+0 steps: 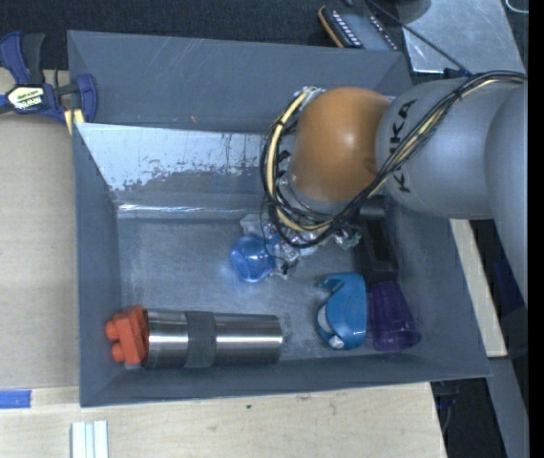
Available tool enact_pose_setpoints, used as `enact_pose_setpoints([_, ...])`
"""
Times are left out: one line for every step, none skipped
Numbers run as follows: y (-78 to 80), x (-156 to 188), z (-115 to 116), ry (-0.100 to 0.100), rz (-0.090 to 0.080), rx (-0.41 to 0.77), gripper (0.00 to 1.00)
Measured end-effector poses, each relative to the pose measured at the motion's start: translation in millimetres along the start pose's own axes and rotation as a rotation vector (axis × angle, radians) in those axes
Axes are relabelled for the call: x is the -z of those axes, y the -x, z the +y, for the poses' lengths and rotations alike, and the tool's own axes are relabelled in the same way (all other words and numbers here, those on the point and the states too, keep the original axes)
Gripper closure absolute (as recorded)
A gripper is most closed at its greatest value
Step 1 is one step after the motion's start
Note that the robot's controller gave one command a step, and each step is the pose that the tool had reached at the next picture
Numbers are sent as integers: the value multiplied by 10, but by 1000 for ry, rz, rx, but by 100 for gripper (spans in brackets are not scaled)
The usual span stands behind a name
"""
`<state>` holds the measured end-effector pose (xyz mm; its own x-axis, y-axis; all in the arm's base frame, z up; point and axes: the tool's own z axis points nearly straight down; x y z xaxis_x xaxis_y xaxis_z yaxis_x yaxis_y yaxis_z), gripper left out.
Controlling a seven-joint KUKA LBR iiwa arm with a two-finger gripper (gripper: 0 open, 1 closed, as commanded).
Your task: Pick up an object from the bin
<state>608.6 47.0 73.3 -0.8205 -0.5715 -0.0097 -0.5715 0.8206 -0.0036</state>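
My gripper point(288, 246) is low in the middle of the bin, mostly hidden under the arm's orange cover. Its tip sits right against the right side of a small clear-blue round thing point(248, 260) on the bin floor. A blue rounded tape-measure-like thing point(343, 310) lies just below and to the right of the gripper. Beside that, further right, is a clear purple cup-like thing point(390, 317).
A steel bottle point(213, 338) with a dark band and a red cap point(127, 336) lies on its side along the bin's front wall at the left. The arm and its cables cover the bin's right rear part.
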Motion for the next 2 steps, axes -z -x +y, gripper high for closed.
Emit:
enact_pose_setpoints([-2,0,-1,0,0,-1,100])
enact_pose_setpoints([-3,0,-2,0,1,-1,100])
